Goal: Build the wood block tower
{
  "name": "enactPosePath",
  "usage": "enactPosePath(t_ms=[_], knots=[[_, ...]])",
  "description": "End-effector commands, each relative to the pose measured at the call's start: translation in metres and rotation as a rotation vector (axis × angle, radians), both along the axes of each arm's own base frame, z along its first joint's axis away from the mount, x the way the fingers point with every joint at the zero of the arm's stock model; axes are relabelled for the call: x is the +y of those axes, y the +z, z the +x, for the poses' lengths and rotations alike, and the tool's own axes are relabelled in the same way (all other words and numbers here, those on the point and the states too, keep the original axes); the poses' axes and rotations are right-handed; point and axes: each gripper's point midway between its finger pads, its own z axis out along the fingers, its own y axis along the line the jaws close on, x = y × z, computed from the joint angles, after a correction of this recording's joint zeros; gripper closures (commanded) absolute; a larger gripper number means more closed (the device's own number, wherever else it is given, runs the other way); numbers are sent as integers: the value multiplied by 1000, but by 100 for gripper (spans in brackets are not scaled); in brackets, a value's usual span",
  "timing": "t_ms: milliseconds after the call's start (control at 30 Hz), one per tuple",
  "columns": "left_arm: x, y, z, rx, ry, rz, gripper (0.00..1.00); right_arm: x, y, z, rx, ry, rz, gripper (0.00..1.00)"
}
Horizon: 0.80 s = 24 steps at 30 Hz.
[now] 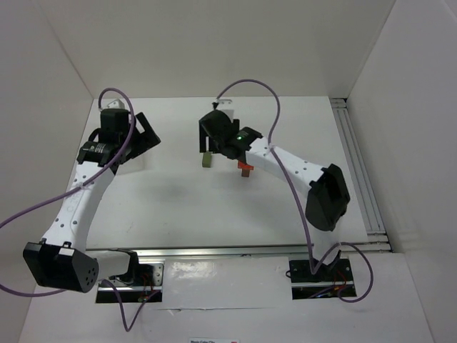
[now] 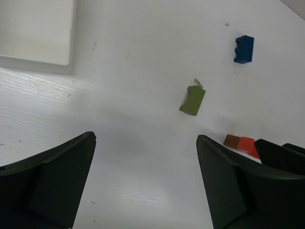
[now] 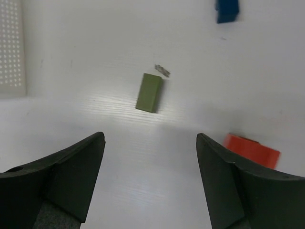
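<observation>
An olive green block (image 1: 206, 160) lies flat on the white table, also in the left wrist view (image 2: 193, 100) and the right wrist view (image 3: 149, 92). A red block (image 1: 245, 167) lies to its right with a brown-orange block (image 2: 232, 140) touching its end (image 2: 248, 144); the red one also shows in the right wrist view (image 3: 251, 149). A blue block (image 2: 244, 49) lies further off, at the top edge of the right wrist view (image 3: 226, 10). My right gripper (image 1: 208, 139) (image 3: 150, 138) is open and empty, just short of the olive block. My left gripper (image 1: 146, 132) (image 2: 145, 138) is open and empty, further left.
A white rectangular tray (image 2: 35, 33) sits at the top left of the left wrist view. A white perforated panel (image 3: 12, 47) shows at the left edge of the right wrist view. The right arm (image 2: 281, 152) shows beside the red block. White walls enclose the table.
</observation>
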Motion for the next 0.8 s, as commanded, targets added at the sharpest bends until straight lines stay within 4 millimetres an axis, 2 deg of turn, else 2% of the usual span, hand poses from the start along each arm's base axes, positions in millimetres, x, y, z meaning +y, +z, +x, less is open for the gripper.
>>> enactPosePath(t_ms=[0,33,67,100,133,167,200,233,267,300,333,400,500,533,567,633,667,700,767], knots=[[17,8,-4,-31,18,19,0,21,-20,10,25,69,-109,15],[19,3,-5,-20,20,15,0,28,-46,15,63,83,-147,14],[17,3,-5,-19,5,15,0,38,-37,24,41,110,-148,14],[22,2,-7,-19,17,15,0,45,-41,28,46,127,-157,12],[23,2,-7,-19,19,8,0,52,-66,33,79,145,-188,10],[22,2,-7,-19,12,3,0,63,-54,42,50,169,-179,9],[22,2,-7,-19,12,3,0,63,-55,53,42,164,-182,9],[22,2,-7,-19,12,3,0,73,-74,55,67,201,-191,9],[20,-2,-5,-11,5,-3,0,72,-75,65,56,201,-198,9],[20,-3,-5,-11,5,-3,0,73,-66,77,26,203,-195,8],[18,-6,-4,2,-2,-8,0,81,-80,80,37,230,-198,6],[19,-5,-2,-7,-8,-1,0,74,-76,99,19,212,-177,5],[22,-13,-1,14,1,0,0,73,-83,119,17,233,-107,2],[22,-14,1,14,1,0,0,74,-80,123,15,248,-79,2],[22,-14,1,14,1,0,0,79,-91,121,44,288,-50,0],[20,-13,3,5,-7,-7,0,77,-95,131,49,309,-8,0],[18,-15,4,1,-14,-13,0,80,-110,128,91,337,20,0],[18,-14,3,-8,-15,-13,0,79,-106,135,83,343,41,0],[17,-9,4,-30,-22,-19,0,88,-116,129,114,390,69,0]])
